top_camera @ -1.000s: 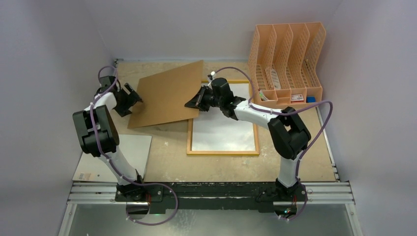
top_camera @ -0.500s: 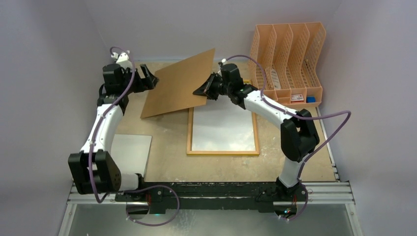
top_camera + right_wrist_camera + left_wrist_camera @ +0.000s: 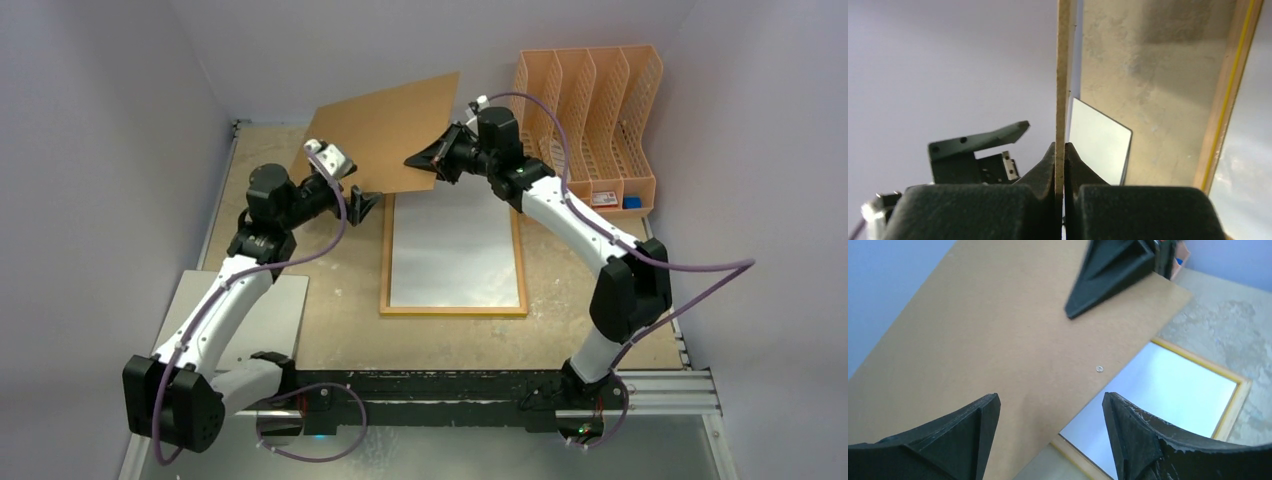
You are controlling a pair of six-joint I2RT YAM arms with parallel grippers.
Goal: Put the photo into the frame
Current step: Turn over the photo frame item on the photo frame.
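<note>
The step in hand looks like handling the backing board (image 3: pixel 385 125), not the print itself. The right end effector (image 3: pixel 415 160) is closed tight on the board's right edge, and the right wrist view shows the thin edge pinched between its pads. The board hangs tilted in the air in the upper middle of the top view, over the far end of the frame (image 3: pixel 455 311).

The left end effector (image 3: pixel 1050 396) stands wide open and holds nothing. It points at the board's broad face near the lower left edge.

The frame lies flat on the worktop (image 3: pixel 340 330), centre of the top view, wood-coloured side up. A pale sheet (image 3: pixel 455 250) fills it; whether that is the photo's white back or glazing I cannot tell, and no printed side shows anywhere. A grey-white panel (image 3: pixel 255 305) lies at lower left.

Next, I judge, the left arm should steady the board's free edge so that it does not swing. The board must then travel level, to avoid catching the frame's rail.
</note>
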